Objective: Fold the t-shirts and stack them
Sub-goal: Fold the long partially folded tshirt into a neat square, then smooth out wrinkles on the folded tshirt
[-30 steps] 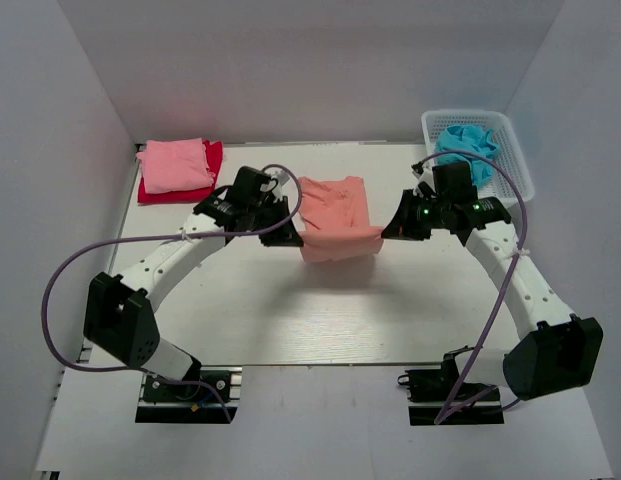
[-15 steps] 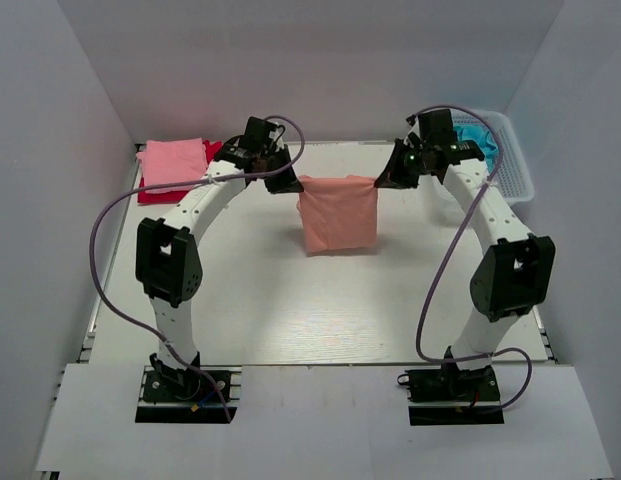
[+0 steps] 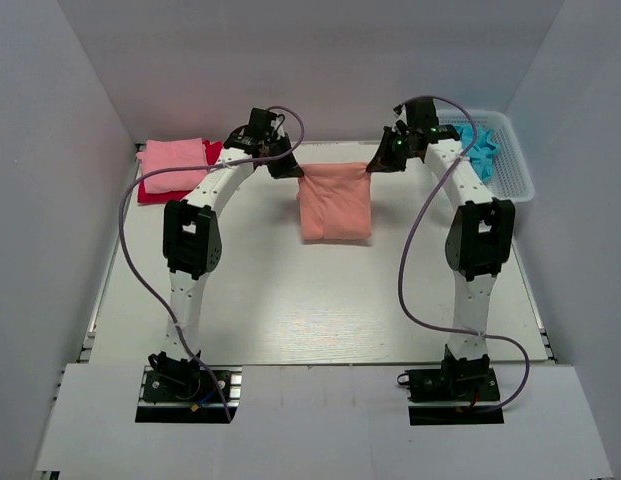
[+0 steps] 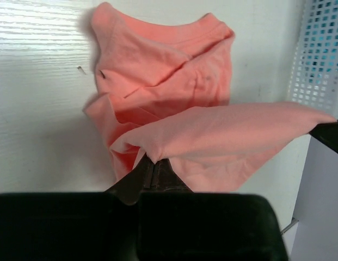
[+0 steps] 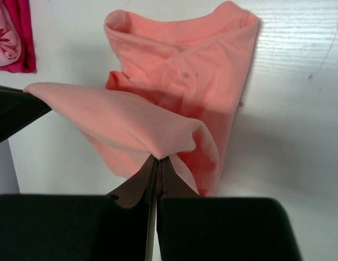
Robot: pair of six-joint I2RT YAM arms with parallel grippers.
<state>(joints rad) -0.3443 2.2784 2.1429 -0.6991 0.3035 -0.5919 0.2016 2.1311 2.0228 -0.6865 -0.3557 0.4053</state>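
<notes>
A salmon-orange t-shirt hangs stretched between both grippers near the back of the table, its lower part lying on the surface. My left gripper is shut on its left corner. My right gripper is shut on its right corner. Below the held edge, both wrist views show the shirt's collar end folded on the table. A light pink t-shirt lies on a red one at the back left. A turquoise-blue t-shirt sits in the basket.
A white lattice basket stands at the back right, close to my right arm. White walls close in the table on three sides. Purple cables loop from both arms.
Both grippers have carried the salmon shirt's held edge away from the bases toward the back wall, and the arms have stretched out. The shirt now hangs and drapes further back.
</notes>
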